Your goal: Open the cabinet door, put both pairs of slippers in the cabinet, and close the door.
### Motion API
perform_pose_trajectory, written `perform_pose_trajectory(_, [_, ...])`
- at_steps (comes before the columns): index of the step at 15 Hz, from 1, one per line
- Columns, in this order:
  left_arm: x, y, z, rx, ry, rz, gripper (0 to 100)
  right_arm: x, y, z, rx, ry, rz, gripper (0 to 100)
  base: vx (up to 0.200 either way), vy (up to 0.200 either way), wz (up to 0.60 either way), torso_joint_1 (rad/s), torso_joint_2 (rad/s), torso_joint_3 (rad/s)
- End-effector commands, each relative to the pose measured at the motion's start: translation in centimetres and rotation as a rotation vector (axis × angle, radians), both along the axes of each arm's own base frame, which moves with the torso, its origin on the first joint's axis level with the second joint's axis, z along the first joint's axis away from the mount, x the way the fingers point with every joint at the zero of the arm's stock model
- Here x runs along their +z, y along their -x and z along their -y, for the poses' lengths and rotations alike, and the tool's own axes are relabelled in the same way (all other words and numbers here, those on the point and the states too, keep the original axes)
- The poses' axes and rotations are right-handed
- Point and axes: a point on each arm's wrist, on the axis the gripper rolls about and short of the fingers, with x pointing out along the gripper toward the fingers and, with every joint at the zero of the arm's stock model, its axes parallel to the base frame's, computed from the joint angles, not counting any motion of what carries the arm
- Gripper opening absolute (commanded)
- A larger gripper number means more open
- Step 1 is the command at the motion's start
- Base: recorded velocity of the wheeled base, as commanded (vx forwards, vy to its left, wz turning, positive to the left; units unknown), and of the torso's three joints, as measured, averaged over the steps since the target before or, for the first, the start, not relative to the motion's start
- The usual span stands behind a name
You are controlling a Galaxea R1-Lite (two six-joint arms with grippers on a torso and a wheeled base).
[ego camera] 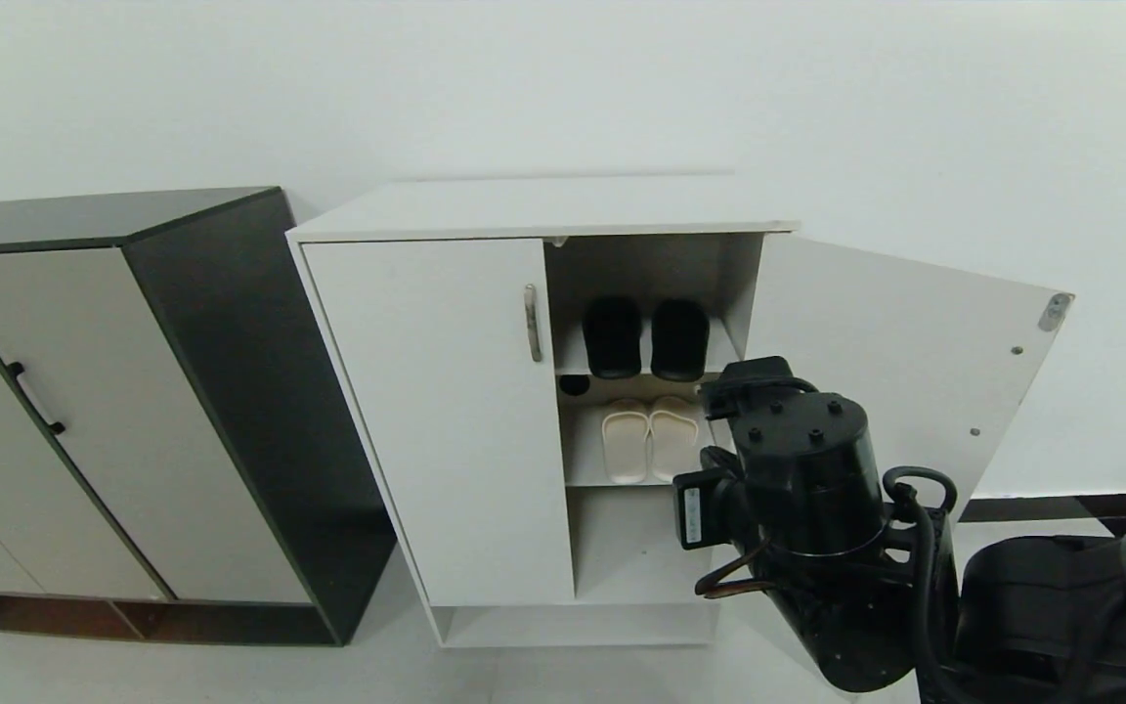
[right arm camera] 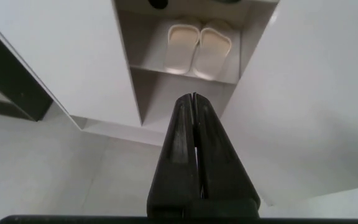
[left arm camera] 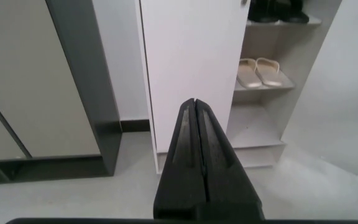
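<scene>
The white cabinet [ego camera: 543, 207] has its right door [ego camera: 895, 362] swung wide open and its left door [ego camera: 446, 411] closed. A pair of black slippers [ego camera: 643, 337] sits on the top shelf. A pair of cream slippers [ego camera: 649, 438] lies side by side on the middle shelf, and the bottom shelf is bare. My right arm's wrist [ego camera: 798, 479] hangs in front of the opening's lower right. My right gripper [right arm camera: 194, 99] is shut and holds nothing, pointing at the shelf below the cream slippers [right arm camera: 199, 45]. My left gripper [left arm camera: 194, 104] is shut too, facing the closed door, with nothing in it.
A grey and black cabinet [ego camera: 133, 411] stands close to the white one's left side. The light floor [ego camera: 231, 675] in front of both is bare. The open door's inner face [right arm camera: 316, 93] is near my right gripper's side.
</scene>
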Motion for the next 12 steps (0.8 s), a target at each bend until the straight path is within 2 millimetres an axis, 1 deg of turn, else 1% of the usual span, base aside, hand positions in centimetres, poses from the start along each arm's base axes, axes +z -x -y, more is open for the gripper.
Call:
perform_pose_trajectory(1, [0.01,0.0,0.0,0.0,0.0,0.002,0,0.03,0.05,-0.02,0.002,0.001,0.001,0,0.0,0.0,0.0,0.119,-0.46,-0.334])
perform_pose_trajectory(3, [0.0,0.0,0.0,0.0,-0.001,0.0,0,0.08,0.07,0.0,0.0,-0.002,0.002,0,0.0,0.0,0.0,0.132,-0.47,-0.33])
perform_pose_trajectory(4, [0.01,0.0,0.0,0.0,0.0,0.002,0,0.22,0.25,0.33,0.002,-0.003,0.002,0,0.0,0.0,0.0,0.154,-0.47,-0.33])
perform_pose_trajectory(7, [0.0,0.0,0.0,0.0,-0.001,0.0,0,-0.04,0.0,0.57,-0.008,0.004,-0.004,0,0.0,0.0,0.0,0.155,-0.47,-0.315])
perform_pose_trajectory(12, [0.0,0.0,0.0,0.0,-0.001,0.0,0,0.01,-0.03,0.63,-0.011,0.003,-0.003,0,0.0,0.0,0.0,0.189,-0.5,-0.312])
